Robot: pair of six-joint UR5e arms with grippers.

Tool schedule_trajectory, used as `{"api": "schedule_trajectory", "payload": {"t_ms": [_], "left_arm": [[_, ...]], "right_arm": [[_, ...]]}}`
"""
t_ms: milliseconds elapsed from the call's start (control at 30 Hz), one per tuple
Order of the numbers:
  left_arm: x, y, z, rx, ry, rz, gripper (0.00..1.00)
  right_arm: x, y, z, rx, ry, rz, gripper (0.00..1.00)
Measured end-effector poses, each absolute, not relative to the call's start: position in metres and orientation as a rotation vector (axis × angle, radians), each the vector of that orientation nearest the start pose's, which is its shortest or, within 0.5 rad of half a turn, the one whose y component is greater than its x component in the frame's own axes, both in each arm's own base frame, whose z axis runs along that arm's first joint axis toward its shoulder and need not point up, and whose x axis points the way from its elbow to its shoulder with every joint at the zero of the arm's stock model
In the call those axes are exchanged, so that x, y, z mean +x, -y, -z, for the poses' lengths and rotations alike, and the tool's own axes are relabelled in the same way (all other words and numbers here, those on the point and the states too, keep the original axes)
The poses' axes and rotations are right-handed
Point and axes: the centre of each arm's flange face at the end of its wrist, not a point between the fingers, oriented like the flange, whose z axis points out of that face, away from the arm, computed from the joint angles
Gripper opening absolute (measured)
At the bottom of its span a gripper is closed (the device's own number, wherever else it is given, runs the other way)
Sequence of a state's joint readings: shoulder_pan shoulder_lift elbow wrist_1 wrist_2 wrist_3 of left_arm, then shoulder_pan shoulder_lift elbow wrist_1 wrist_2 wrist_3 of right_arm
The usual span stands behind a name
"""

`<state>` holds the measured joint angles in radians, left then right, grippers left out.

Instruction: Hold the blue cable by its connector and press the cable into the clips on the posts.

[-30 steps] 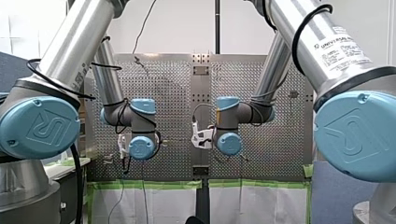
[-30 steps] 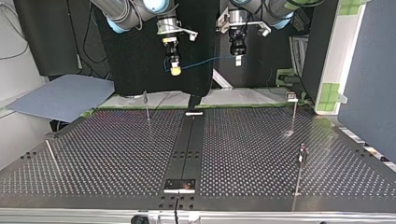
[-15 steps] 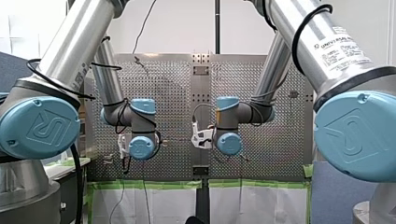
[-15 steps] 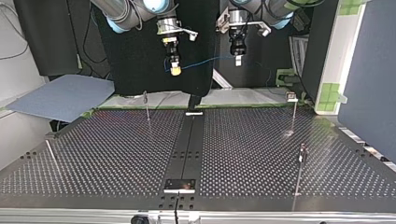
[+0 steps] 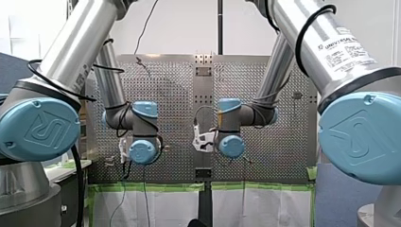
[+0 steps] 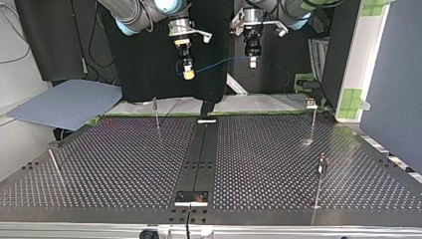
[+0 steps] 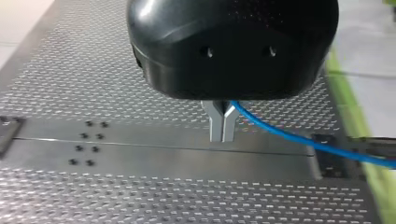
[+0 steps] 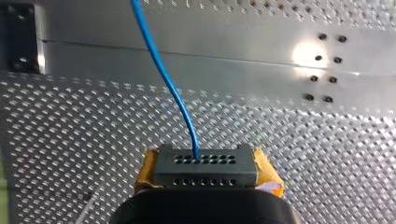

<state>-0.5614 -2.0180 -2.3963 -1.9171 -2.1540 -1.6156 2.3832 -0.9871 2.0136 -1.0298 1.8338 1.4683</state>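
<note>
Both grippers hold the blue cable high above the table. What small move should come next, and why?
Probably lower both arms together toward the posts. My right gripper is shut on the connector, my left gripper pinches the blue cable, and the cable hangs between them well above the table, touching no post yet.

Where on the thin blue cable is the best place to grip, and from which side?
The black perforated connector block, pinched across its two short ends from behind, opposite where the blue cable exits; my right claw holds it so.
</note>
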Motion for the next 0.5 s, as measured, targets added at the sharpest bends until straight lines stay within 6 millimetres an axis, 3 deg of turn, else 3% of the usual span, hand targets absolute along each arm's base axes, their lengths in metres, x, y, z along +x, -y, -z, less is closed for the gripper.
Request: {"api": "schedule_trajectory", "payload": {"t_ms": [167,500], "left_arm": [[0.271,0.264,-0.055,-0.003,-1.663,-0.03,0.0],[0.27,0.264,-0.053,0.002,-1.673,-0.036,0.0]], "right_arm": [[0.464,0.278,-0.062,1.67,0.795,-1.509,0.0],[0.457,0.27,-0.017,1.754,0.809,-1.44,0.0]]}}
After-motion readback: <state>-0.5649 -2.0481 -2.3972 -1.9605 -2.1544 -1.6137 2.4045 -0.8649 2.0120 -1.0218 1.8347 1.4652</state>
